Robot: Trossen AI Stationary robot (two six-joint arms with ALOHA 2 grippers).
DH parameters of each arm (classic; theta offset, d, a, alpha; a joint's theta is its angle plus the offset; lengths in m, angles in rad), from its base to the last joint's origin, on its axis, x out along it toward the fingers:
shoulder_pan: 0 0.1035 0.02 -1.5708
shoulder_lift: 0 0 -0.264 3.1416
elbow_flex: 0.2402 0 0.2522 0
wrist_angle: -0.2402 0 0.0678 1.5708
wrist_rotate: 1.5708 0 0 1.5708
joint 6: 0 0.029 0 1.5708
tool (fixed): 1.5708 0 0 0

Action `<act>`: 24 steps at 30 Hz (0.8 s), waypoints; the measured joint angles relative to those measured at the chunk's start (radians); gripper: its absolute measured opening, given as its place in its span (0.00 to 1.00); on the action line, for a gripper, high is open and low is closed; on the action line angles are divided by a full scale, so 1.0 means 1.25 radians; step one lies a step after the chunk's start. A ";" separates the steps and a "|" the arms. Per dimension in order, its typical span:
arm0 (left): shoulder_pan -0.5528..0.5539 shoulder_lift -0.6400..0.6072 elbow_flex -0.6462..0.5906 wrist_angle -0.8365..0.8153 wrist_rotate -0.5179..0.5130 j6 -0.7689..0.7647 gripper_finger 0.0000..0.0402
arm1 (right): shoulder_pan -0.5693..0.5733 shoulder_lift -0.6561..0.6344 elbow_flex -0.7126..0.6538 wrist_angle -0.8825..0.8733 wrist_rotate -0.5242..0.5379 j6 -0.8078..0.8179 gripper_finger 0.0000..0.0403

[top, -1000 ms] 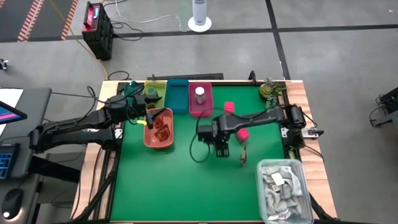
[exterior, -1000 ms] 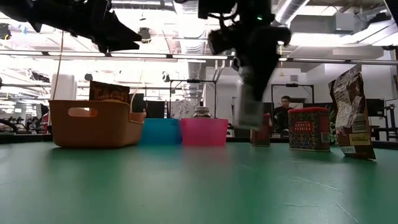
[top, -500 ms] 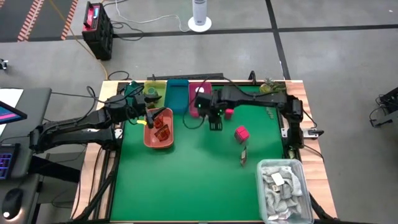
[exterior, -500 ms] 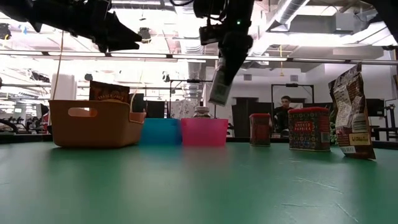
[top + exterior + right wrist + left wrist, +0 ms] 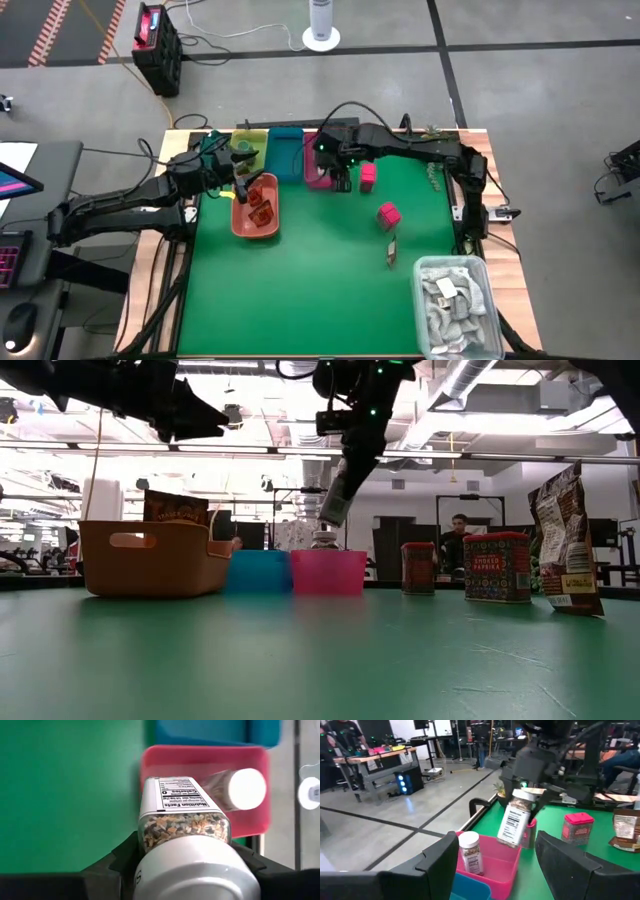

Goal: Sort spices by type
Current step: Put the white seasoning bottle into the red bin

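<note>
Green table (image 5: 300, 290): right gripper (image 5: 335, 170) grips a jar (image 5: 512, 824) above the far pink tray (image 5: 150, 762); lower it gently beside the standing jar (image 5: 470, 851); left gripper (image 5: 236, 180) open.

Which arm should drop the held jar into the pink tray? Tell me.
Right. Its gripper already holds the jar above the pink tray; the left gripper is open over the orange tray.

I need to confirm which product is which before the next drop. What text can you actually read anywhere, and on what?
"Nutrition Facts": label of the jar held by the right gripper, over the pink tray.
"0" beside "Calories": same label; its smaller lines are too small to read.
"SMOKED PAPRIKA": red tin on the table.
Sachet, orange tray's pack: print is blurred.
</note>
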 joint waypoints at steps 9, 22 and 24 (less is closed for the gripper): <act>0.011 0.000 0.000 -0.009 -0.001 0.008 0.63 | -0.070 0.001 -0.024 0.088 -0.142 -0.019 0.55; 0.011 0.000 0.000 -0.015 -0.002 0.009 0.63 | -0.103 0.044 -0.098 0.124 -0.148 0.002 0.56; 0.011 0.000 0.000 -0.016 -0.002 0.009 0.63 | -0.106 0.056 -0.099 0.144 -0.145 0.011 0.56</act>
